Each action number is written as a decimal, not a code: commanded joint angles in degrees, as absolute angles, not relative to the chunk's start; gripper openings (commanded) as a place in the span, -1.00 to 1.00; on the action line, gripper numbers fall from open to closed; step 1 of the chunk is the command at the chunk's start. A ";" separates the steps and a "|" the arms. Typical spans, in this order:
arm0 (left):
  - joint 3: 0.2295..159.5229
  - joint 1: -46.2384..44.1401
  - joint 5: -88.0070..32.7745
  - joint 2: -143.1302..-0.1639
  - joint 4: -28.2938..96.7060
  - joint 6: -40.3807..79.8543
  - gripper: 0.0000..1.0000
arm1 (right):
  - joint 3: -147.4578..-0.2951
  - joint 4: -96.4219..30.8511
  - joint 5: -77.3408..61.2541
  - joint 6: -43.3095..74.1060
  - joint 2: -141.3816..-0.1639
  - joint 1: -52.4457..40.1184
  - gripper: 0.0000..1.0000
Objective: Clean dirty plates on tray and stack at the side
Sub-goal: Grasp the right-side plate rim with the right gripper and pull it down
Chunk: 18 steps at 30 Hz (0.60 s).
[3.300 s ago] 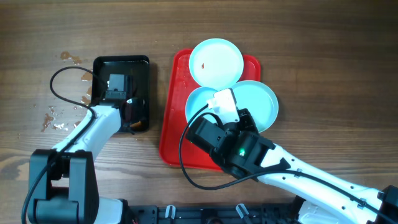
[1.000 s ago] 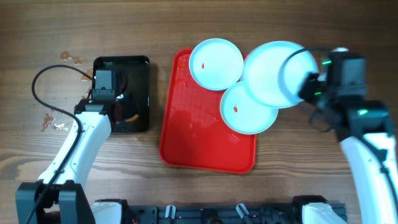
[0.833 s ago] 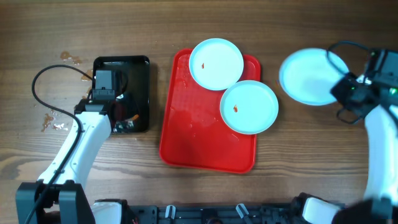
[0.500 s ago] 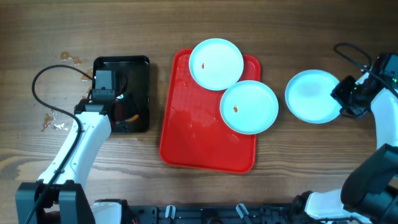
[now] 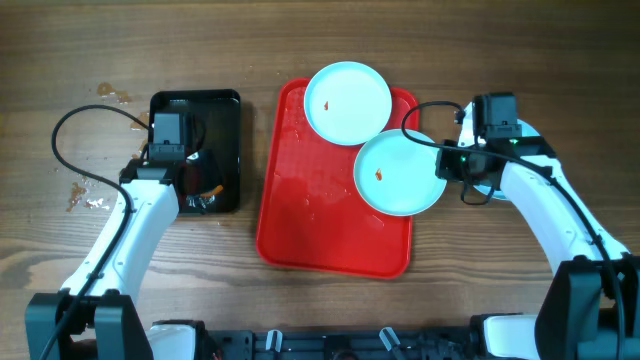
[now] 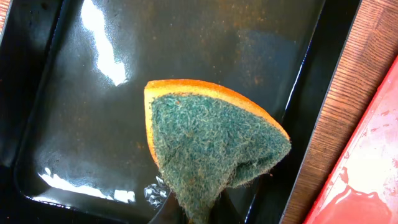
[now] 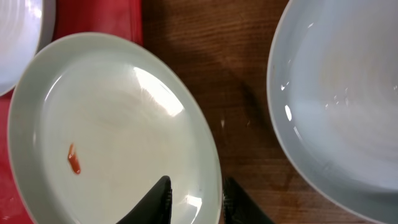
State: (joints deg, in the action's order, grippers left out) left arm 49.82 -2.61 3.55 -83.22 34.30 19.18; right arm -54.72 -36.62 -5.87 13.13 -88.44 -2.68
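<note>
The red tray [image 5: 320, 230] holds two pale blue plates: one at its far edge [image 5: 347, 103] with a small red smudge, and one at its right edge [image 5: 400, 172], also smudged [image 7: 112, 124]. The third plate [image 7: 348, 93] lies on the wood right of the tray, mostly hidden under my right arm in the overhead view. My right gripper [image 5: 447, 165] [image 7: 196, 202] is open, its fingers straddling the right rim of the right-hand tray plate. My left gripper [image 5: 195, 185] [image 6: 193, 218] is shut on a green and orange sponge [image 6: 211, 143] over the black tray.
The smaller black tray [image 5: 195, 97] sits left of the red tray, wet and shiny inside [image 6: 93, 93]. Crumbs and stains lie on the wood at the far left [image 5: 95, 195] [image 5: 115, 93].
My right arm carried the third plate off the tray to the right, set it on the wood and let go. It then moved back left to the tray plate's rim. The left arm shifted a little left and back, still over the black tray.
</note>
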 commanded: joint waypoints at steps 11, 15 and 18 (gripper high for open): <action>49.45 -2.35 3.46 -83.22 34.09 18.22 -0.92 | -52.60 -36.56 -4.19 15.03 -89.73 -3.99 -0.92; 49.45 -2.35 2.98 -83.22 34.09 18.22 -0.92 | -52.60 -40.84 -6.87 15.07 -81.93 -9.28 -0.91; 49.45 -2.39 2.37 -83.22 34.09 18.22 -0.92 | -52.47 -41.45 -3.49 20.56 -81.34 -17.26 -0.91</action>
